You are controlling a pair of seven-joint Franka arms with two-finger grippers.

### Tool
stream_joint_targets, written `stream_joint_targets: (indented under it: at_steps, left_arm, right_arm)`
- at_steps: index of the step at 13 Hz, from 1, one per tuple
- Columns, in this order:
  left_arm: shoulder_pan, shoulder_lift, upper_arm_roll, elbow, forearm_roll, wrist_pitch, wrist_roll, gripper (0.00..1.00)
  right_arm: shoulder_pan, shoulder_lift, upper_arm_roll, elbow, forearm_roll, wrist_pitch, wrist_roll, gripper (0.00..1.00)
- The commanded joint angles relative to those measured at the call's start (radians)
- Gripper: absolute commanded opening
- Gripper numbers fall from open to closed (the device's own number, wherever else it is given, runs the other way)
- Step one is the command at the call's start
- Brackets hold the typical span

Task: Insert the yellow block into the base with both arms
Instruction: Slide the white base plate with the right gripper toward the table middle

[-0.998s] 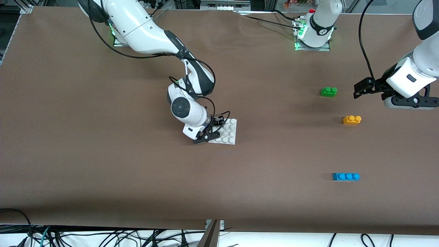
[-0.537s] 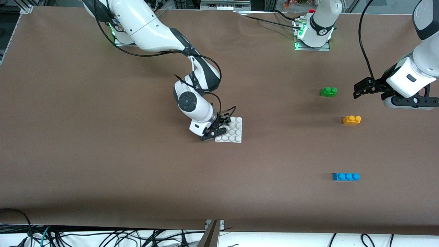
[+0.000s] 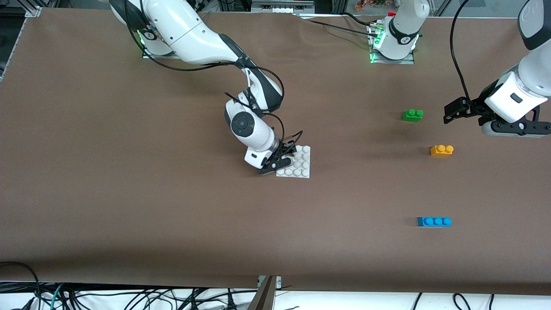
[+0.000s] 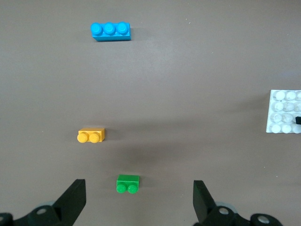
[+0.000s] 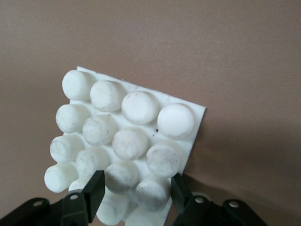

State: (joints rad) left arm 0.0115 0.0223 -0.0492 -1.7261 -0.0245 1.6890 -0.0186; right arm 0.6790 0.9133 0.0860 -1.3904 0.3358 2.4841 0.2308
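The white studded base (image 3: 301,165) is near the table's middle, held at one edge by my right gripper (image 3: 282,160). In the right wrist view the fingers close on two edge studs of the base (image 5: 127,136), with the right gripper (image 5: 136,186) low over the table. The yellow block (image 3: 441,150) lies free toward the left arm's end and also shows in the left wrist view (image 4: 91,135). My left gripper (image 3: 450,114) hangs open and empty over the table beside the green brick; its jaws (image 4: 139,190) stand wide apart. The base shows far off (image 4: 283,111).
A green two-stud brick (image 3: 412,115) lies farther from the front camera than the yellow block, and shows between the left fingers' span (image 4: 128,183). A blue three-stud brick (image 3: 434,221) lies nearer the front camera, also seen in the left wrist view (image 4: 110,31).
My right gripper has moved toward the left arm's end of the table, and the base has gone along with it. The left arm and the bricks have not moved.
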Motion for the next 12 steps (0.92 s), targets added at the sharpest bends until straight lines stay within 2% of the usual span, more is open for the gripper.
stream_joint_targets:
  at_steps: [1,7,9,10,12]
  left_arm:
    - [0.007,0.011,-0.003,0.029,-0.023,-0.022,0.008,1.00]
    - [0.007,0.011,-0.003,0.029,-0.023,-0.022,0.009,1.00]
    - [0.007,0.011,-0.003,0.029,-0.023,-0.022,0.008,1.00]
    - [0.007,0.011,-0.003,0.029,-0.023,-0.022,0.008,1.00]
    - [0.007,0.011,-0.003,0.029,-0.023,-0.022,0.008,1.00]
  right_arm:
    - [0.019,0.055,-0.002,0.044,0.014,0.015,0.010,0.64]
    - [0.028,0.056,-0.002,0.057,0.014,0.016,0.010,0.68]
    - [0.028,0.053,-0.002,0.056,0.015,0.012,0.013,0.90]
    - [0.024,0.047,-0.003,0.056,0.017,0.007,0.012,0.94]
    - [0.017,0.036,-0.003,0.057,0.019,0.004,0.010,0.94]
